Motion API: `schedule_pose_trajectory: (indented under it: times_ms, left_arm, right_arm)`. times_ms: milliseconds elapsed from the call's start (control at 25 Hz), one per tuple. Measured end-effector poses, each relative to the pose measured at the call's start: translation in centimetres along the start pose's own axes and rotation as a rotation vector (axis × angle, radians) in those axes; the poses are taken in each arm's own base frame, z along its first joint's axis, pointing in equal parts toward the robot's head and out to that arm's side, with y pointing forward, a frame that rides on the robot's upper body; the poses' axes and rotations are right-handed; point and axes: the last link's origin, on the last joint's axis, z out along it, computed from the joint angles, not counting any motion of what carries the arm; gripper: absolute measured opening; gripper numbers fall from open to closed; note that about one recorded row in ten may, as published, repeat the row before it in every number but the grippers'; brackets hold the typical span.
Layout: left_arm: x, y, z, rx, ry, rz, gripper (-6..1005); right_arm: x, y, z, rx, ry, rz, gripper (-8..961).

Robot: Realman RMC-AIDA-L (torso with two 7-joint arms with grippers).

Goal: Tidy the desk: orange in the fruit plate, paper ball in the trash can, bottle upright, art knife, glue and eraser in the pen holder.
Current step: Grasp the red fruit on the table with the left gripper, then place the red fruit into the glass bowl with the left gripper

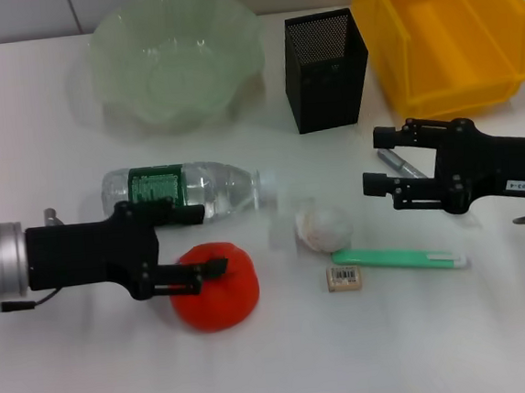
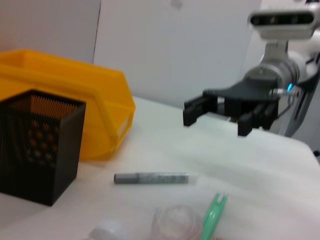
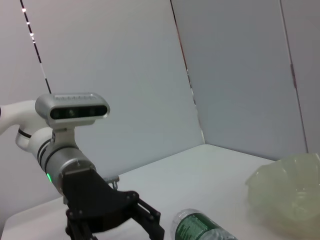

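As we look down from the head camera, a plain white tabletop [image 1: 94, 377] fills the scene. At its far right corner stands the bright yellow trash can [image 1: 441, 34], a rectangular bin with nothing visible inside. At the far left-centre sits the fruit plate [image 1: 176, 52], a wide pale-green see-through bowl with a wavy rim, holding nothing we can see. Between the two stands the pen holder [image 1: 325, 70], a tall square cup of black mesh.

Our left gripper [image 1: 202, 243] reaches in from the left side, its black fingers spread apart, one finger over the bottle and the other over the orange. Our right gripper [image 1: 381, 160] reaches in from the right side, in front of the trash can, its fingers likewise spread and holding nothing.

The bottle [image 1: 184, 190] lies on its side at left-centre, clear plastic with a green label, its cap end pointing right. Just in front of it rests the orange [image 1: 220, 292], red-orange and round, partly beneath the left gripper.

Near the middle lies the art knife [image 1: 401, 258], a long pale-green stick stretched left to right. A grey glue pen [image 1: 396, 164] lies partly hidden under the right gripper; the left wrist camera shows it lying flat between the pen holder and that gripper. The paper ball [image 1: 323, 226], white and crumpled, sits touching the knife's left end. Just in front of it lies the eraser [image 1: 345, 277], a tiny beige block with a barcode label.
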Motion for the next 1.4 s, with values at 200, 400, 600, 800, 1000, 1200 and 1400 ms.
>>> schedule_pose_trajectory:
  times_ms: [200,400,600,800,1000,1200,1400]
  left_arm:
    - [-0.8,-0.1,1.4,0.015,-0.058,0.018,727]
    - [-1.4,0.1,2.3,-0.001,-0.11,0.034,716]
    - [-1.4,-0.1,2.4,0.01,-0.121,0.04,705]
    - [-1.6,-0.2,2.3,0.021,-0.123,0.038,549]
    - [-1.5,-0.2,2.2,0.024,-0.118,0.036,324]
    - [0.1,0.0,1.4,0.002,-0.022,0.028,248]
    - [3.8,-1.4,-0.4,0.092,0.239,0.019,212]
  right_arm:
    - [-0.1,-0.1,0.1,-0.001,0.001,0.001,744]
    - [-0.3,-0.3,-0.1,0.001,0.004,0.007,744]
    - [-0.3,-0.3,-0.1,0.002,0.005,0.01,744]
    - [-0.4,-0.4,0.0,0.0,0.005,0.013,744]
    - [-0.5,-0.4,0.1,-0.002,0.005,0.014,743]
    - [-0.5,-0.5,0.1,0.002,0.006,0.016,743]
    - [-0.5,-0.5,0.1,0.006,0.008,0.018,743]
